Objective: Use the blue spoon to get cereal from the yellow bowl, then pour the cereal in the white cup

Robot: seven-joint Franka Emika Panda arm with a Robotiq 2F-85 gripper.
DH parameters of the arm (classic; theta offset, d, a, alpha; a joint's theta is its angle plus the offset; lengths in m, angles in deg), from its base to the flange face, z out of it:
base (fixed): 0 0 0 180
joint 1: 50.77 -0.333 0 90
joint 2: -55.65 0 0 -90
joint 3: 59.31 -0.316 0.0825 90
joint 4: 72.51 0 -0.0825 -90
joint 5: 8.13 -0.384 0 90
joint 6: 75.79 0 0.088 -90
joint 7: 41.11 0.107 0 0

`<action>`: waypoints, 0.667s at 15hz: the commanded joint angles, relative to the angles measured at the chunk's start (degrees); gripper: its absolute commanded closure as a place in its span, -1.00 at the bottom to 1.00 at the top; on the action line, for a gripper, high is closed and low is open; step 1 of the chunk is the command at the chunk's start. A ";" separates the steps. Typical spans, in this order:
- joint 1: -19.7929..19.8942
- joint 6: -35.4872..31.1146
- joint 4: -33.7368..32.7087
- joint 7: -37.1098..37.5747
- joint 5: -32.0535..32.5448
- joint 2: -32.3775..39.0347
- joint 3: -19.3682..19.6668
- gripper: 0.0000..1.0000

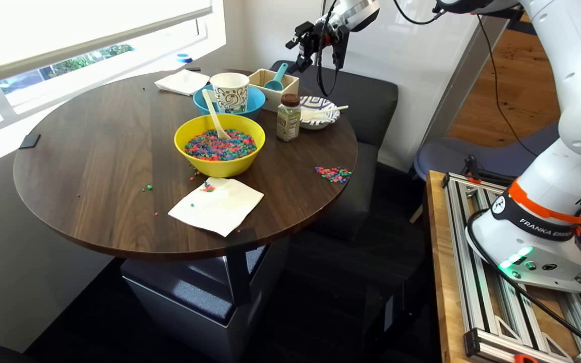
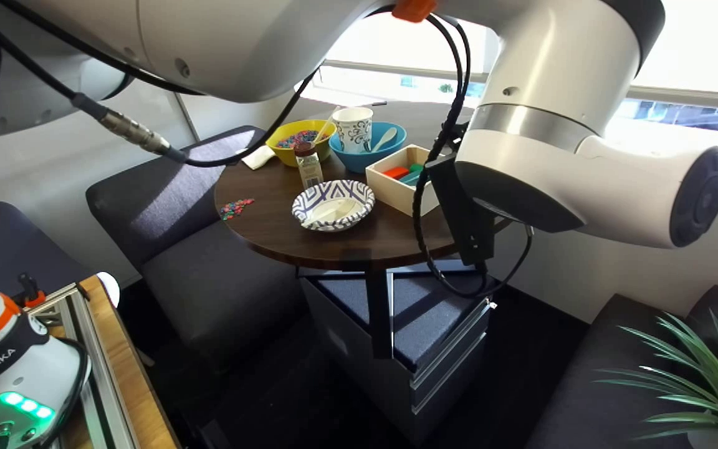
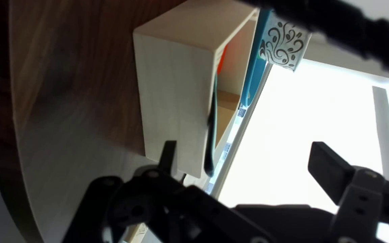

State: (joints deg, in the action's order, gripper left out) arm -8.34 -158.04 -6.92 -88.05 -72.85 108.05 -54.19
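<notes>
Wrist view shows the blue spoon point(image 3: 211, 138) edge-on, its handle reaching past the rim of the wooden box point(image 3: 172, 98); an exterior view puts its scoop inside. The hand point(image 3: 247, 160) hangs near it, fingers spread wide and gripping nothing, so the step at present looks to be the reach for the spoon, with scooping and pouring not yet done.

Next, I judge, the hand must bring the handle between its fingers without knocking the box wall, pinch it, and raise the scoop clear before heading to the yellow bowl point(image 1: 225, 169). The wrist view has the handle much closer to one finger than the other, so it probably needs centring first.

A red item point(image 2: 395, 173) shares the box and could snag the scoop. Just beside, the blue bowl point(image 1: 255, 103) holds the white cup point(image 1: 231, 96), printed with dark swirls and likely the one meant; tall as it is, it could be clipped on the way across. A cream spoon point(image 1: 214, 113) leans in the cereal point(image 1: 222, 146) and may hinder scooping. Near the box stand a seasoning jar point(image 1: 288, 121) and a patterned dish point(image 2: 334, 189). Spilled bits point(image 1: 333, 174) and a napkin point(image 1: 220, 209) lie farther off on the desk point(image 1: 114, 131).
</notes>
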 commanded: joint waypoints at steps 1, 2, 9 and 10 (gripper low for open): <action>-0.21 -0.96 0.66 -4.66 -0.28 0.07 -0.54 -0.91; -0.38 -1.20 0.94 -5.58 -0.38 0.05 -0.70 -0.89; -1.47 -1.80 2.00 -8.99 -0.67 0.26 -1.05 -0.70; -1.55 -1.96 1.97 -9.20 -0.80 0.30 -1.05 -0.62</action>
State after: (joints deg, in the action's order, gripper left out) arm -9.46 -158.08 -5.94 -95.43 -72.90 108.17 -54.97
